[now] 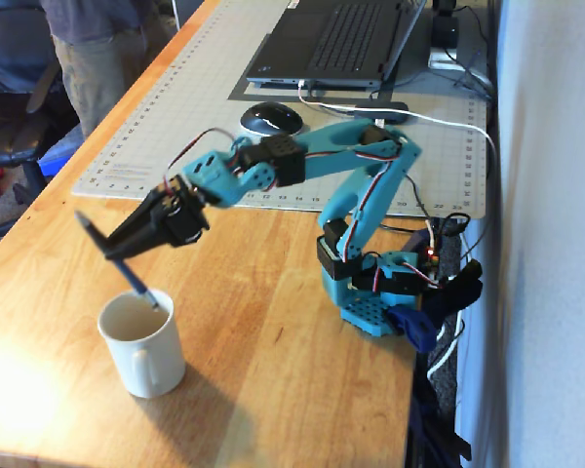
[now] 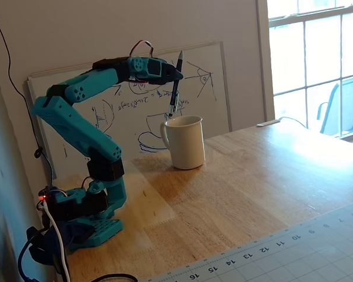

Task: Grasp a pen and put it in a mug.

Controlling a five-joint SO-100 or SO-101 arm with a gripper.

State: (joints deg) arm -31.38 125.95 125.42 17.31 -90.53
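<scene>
We have 2 fixed views. 1 looks down steeply from high up beyond the fingers [image 1: 127,241], back along the table [image 1: 273,322] toward the laptop [image 1: 336,39], taking in the whole arm [image 1: 312,161] from fairly near. The other sits low at table [image 2: 270,176] height behind the arm's [image 2: 76,126] base, facing out past the fingers [image 2: 173,75] to the whiteboard [image 2: 194,64] and window [image 2: 317,53]. Both share the arm, the mug [image 1: 141,341] [image 2: 185,141] under the fingers, and the cutting mat [image 1: 195,117] [image 2: 306,247].

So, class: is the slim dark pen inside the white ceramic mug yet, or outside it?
Outside: slim dark pen hangs nearly upright above white ceramic mug.
</scene>
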